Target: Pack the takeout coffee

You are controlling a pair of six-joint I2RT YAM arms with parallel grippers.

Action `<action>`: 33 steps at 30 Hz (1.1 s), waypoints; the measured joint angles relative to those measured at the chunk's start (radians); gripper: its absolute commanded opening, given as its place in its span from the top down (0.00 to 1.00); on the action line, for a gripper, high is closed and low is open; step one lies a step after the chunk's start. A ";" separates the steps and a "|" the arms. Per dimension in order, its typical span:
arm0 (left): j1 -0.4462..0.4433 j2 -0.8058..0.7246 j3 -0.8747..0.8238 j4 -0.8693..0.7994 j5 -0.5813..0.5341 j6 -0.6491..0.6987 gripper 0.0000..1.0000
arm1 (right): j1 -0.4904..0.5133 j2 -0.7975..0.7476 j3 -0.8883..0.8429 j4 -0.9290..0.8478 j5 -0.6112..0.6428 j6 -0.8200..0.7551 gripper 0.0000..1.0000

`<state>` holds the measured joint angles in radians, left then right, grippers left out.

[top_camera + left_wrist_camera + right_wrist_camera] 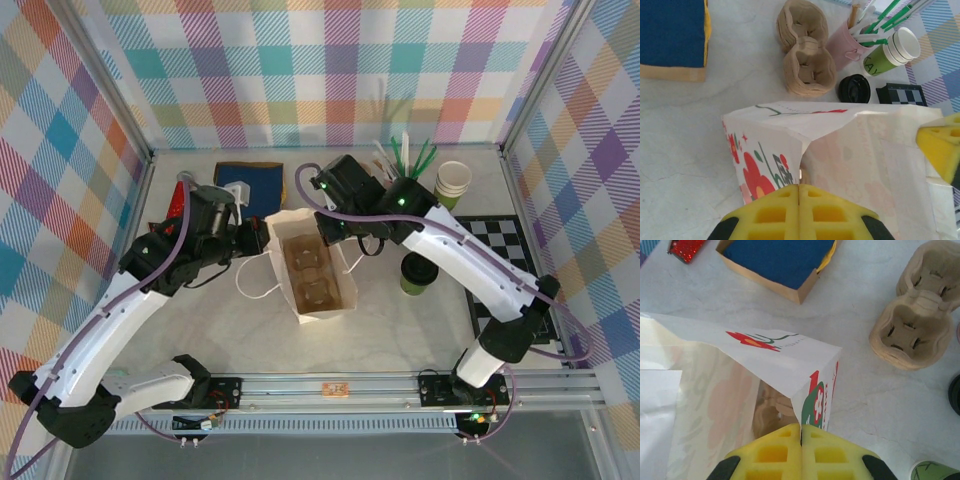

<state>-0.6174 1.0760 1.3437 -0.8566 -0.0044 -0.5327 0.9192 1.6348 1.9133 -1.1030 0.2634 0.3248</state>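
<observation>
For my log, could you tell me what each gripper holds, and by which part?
Both hold the paper bag by its top rim: left gripper one side, right gripper the opposite side.

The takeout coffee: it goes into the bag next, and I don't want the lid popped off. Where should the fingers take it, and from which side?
Probably from above. The takeout coffee stands upright beside the white paper bag, so fingers straddling the black lid can close on the green wall just below it, then lower it straight into the open top.
</observation>
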 measured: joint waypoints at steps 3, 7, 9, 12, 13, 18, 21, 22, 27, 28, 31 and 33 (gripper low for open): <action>0.027 0.031 0.001 0.018 0.027 -0.002 1.00 | -0.024 0.030 0.023 -0.014 -0.012 0.001 0.92; 0.065 0.088 0.014 0.023 0.059 0.002 0.79 | -0.040 0.064 0.051 -0.039 -0.015 -0.002 0.77; 0.077 0.114 0.028 0.018 0.064 0.010 0.51 | -0.045 0.087 0.085 -0.066 -0.014 -0.008 0.64; 0.082 0.142 0.072 0.002 0.059 0.031 0.31 | -0.045 0.126 0.172 -0.116 -0.013 -0.017 0.61; 0.082 0.148 0.095 -0.007 0.055 0.040 0.29 | -0.045 0.139 0.212 -0.137 -0.011 -0.018 0.60; 0.083 0.151 0.219 -0.035 0.024 0.089 0.24 | -0.045 0.189 0.438 -0.237 -0.012 -0.026 0.65; 0.083 0.145 0.266 -0.048 -0.015 0.125 0.22 | -0.044 0.218 0.594 -0.306 -0.031 -0.024 0.81; 0.084 0.139 0.270 -0.056 -0.032 0.134 0.21 | -0.043 0.229 0.642 -0.329 -0.047 -0.021 0.93; 0.124 0.091 0.193 -0.057 -0.051 0.151 0.19 | -0.021 0.274 0.707 -0.414 -0.110 -0.009 1.00; 0.136 0.079 0.159 -0.057 -0.050 0.151 0.19 | -0.014 0.293 0.707 -0.431 -0.117 -0.002 1.00; 0.166 0.050 0.046 -0.048 -0.048 0.136 0.19 | 0.015 0.367 0.706 -0.461 -0.126 0.014 1.00; 0.184 0.030 -0.024 -0.029 -0.037 0.125 0.19 | 0.037 0.414 0.705 -0.466 -0.126 0.029 1.00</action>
<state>-0.4335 1.1061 1.3193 -0.8852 -0.0410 -0.4080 0.9558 2.0491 2.6179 -1.5692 0.1371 0.3538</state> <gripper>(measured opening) 0.813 0.047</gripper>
